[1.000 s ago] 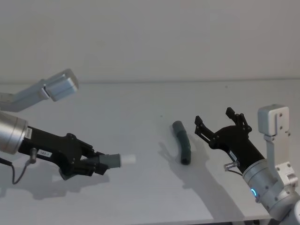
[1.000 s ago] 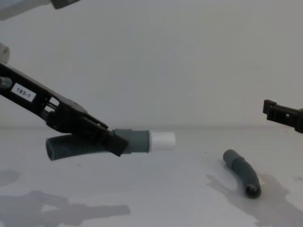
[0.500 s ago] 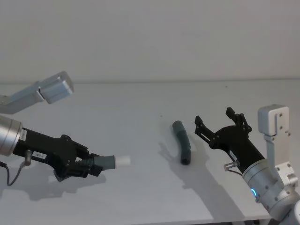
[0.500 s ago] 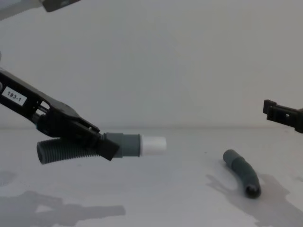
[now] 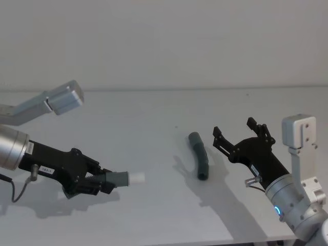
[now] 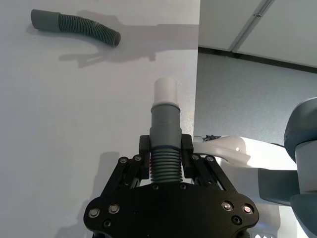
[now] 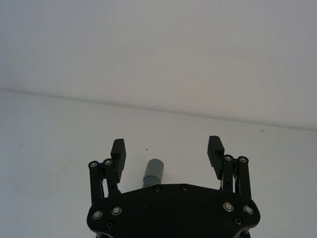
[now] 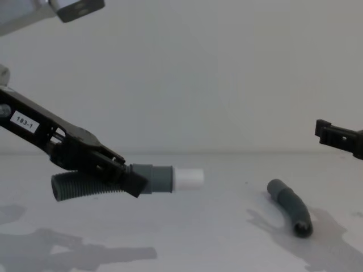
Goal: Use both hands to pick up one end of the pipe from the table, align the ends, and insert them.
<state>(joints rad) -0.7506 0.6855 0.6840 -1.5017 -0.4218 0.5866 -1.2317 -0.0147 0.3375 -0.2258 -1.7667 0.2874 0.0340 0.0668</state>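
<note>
Compared with half a second back, the left gripper (image 5: 105, 182) has sunk a little toward the table (image 5: 154, 113) and edged slightly toward its middle. The right gripper (image 5: 234, 128) and the lying hose piece (image 5: 200, 160) are where they were.

The left fingers are clamped on the held hose piece (image 8: 79, 186) just behind its smooth grey cuff. That cuff and the white plug tip (image 5: 137, 178) stick out past the fingertips, roughly level. From the head, the ribbed rear of this piece is hidden under the gripper. From the chest it trails out low behind the fingers. The piece hangs clear of the table over the left part, nearer the front edge, with its shadow below it.

The lying piece rests flat on the table right of the middle, slightly bent, running from the far side toward the front edge. Its near end looks dark, and I cannot tell whether it is hollow. In the right wrist view only one cuff end (image 7: 153, 173) shows, as the gripper body covers the remainder.

The right gripper hovers just beside that piece, on the side of the right edge. Its fingers are spread wide and grip nothing. From the chest it is cut off at the frame edge.

Bare table separates the plug tip from the lying piece. A pale grey arm link (image 5: 64, 96) stands above the far left corner.
</note>
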